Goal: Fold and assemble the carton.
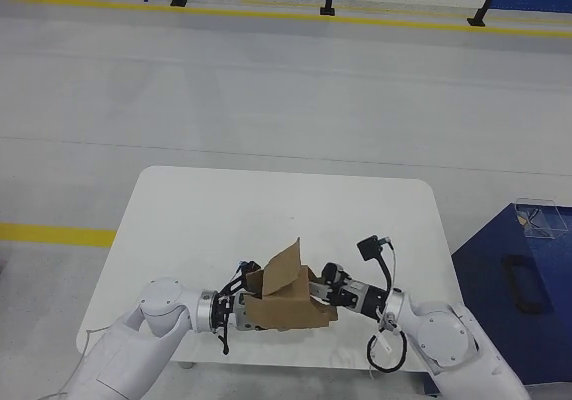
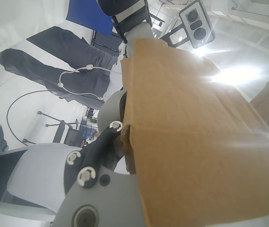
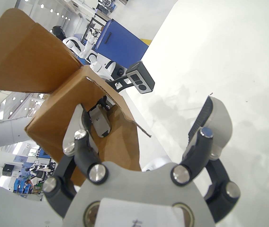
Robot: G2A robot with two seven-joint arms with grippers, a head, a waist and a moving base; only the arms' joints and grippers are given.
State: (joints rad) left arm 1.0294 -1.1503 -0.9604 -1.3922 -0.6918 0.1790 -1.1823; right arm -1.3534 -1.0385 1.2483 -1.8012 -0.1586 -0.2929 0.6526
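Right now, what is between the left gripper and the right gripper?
The carton, one flap standing up; the top view shows the left gripper and right gripper at its opposite sides.

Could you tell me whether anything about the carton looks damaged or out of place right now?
Yes. One flap of the carton sticks up at a slant rather than lying folded, and its edge by the right gripper looks frayed, with a thin sliver poking out.
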